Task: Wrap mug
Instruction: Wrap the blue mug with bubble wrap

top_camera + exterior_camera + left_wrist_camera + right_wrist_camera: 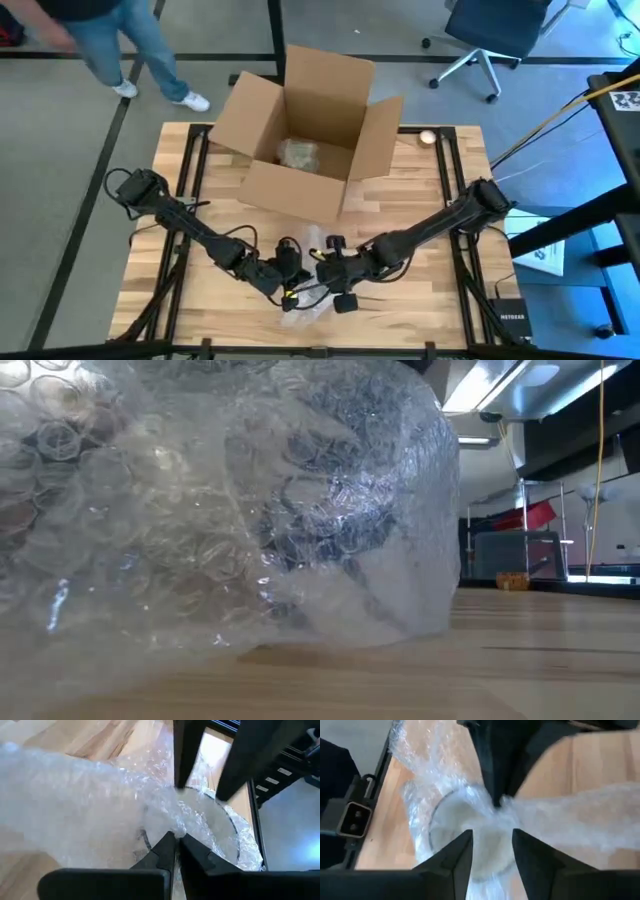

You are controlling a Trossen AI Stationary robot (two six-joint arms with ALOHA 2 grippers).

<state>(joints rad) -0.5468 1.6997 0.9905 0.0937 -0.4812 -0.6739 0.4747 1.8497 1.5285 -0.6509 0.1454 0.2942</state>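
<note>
The mug [340, 500] shows dark through clear bubble wrap [200, 540] and rests on the table near its front edge. Its rim [227, 822] shows through the wrap in the left wrist view. In the high view the bubble wrap [305, 305] lies under both grippers. My left gripper [175, 840] is shut on gathered wrap above the mug. My right gripper [492, 845] faces it from the right and is open, with one finger on either side of the wrapped mug's rim [445, 820]. My left gripper pinches a bunched fold of bubble wrap [172, 822] between its two fingertips, over the mug's mouth. It comes slanting down from the table's left. The wrap spreads slack from the pinch over the mug, which rests on the table. My right gripper's fingers [457, 855] straddle the wrap; I cannot tell whether they touch it.
An open cardboard box [305, 130] stands at the table's far middle with a wrapped bundle [298, 153] inside. A small round thing [428, 137] lies at the far right. A person's legs [150, 60] and an office chair [485, 40] are beyond the table.
</note>
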